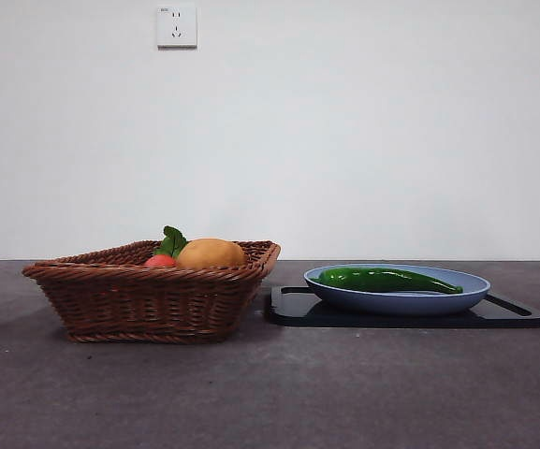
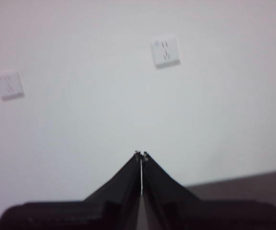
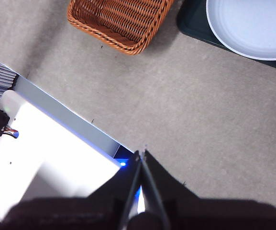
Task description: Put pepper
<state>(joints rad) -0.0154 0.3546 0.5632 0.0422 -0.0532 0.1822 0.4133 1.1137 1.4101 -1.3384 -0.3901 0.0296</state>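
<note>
The long glossy dark-green pepper (image 1: 388,279) is lying in the shallow blue plate (image 1: 457,297), sitting on the flat black tray (image 1: 513,314) beside the brown woven wicker basket (image 1: 148,299). The left hand (image 2: 141,155) is pointing at the white wall, jaws pressed together, gripping nothing. The right hand (image 3: 141,154) is hovering above the grey counter (image 3: 185,110), well apart from basket and plate, jaws closed and empty.

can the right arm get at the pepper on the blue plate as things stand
Probably yes. The pepper lies exposed on the blue plate, nothing over it. The right tool, shut, is off over bare table.
</note>
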